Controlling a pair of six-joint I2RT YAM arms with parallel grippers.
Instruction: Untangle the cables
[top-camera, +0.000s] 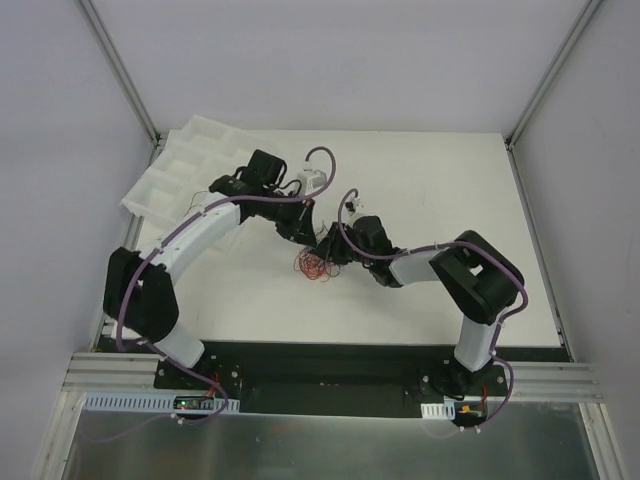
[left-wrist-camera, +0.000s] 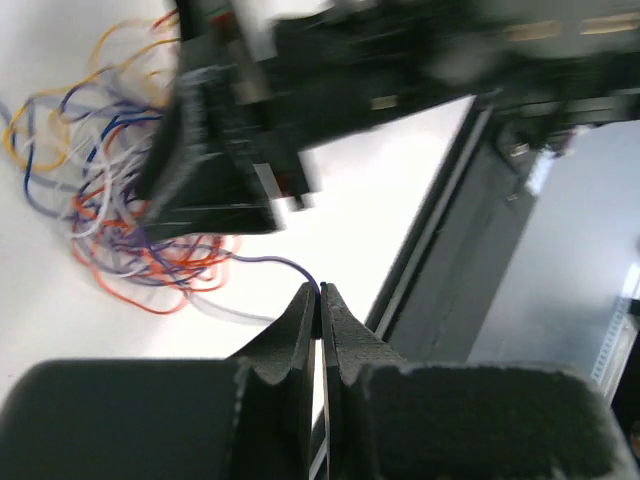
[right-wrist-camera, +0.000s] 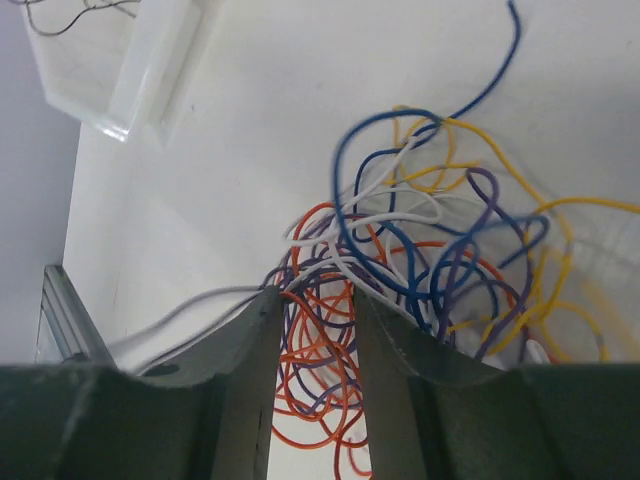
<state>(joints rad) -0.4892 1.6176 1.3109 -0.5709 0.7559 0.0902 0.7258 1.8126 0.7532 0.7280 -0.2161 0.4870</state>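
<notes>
The cables (top-camera: 314, 265) lie in a tangled heap of orange, purple, blue, yellow and white wires on the white table, between the two arms. My left gripper (left-wrist-camera: 322, 290) is shut, pinching the end of one purple wire (left-wrist-camera: 268, 262) that leads out of the heap (left-wrist-camera: 110, 200). In the top view this gripper (top-camera: 300, 222) sits just behind the heap. My right gripper (right-wrist-camera: 312, 295) stands open over the tangle (right-wrist-camera: 420, 250), with orange and purple loops (right-wrist-camera: 320, 380) running loosely between its fingers. From above, it (top-camera: 326, 250) is at the heap's right edge.
A white compartment tray (top-camera: 185, 170) sits tilted at the table's back left corner. In the right wrist view the tray (right-wrist-camera: 130, 70) holds a few thin wires. Metal frame posts stand at the back corners. The table's front edge (left-wrist-camera: 440, 230) runs well in front of the left gripper.
</notes>
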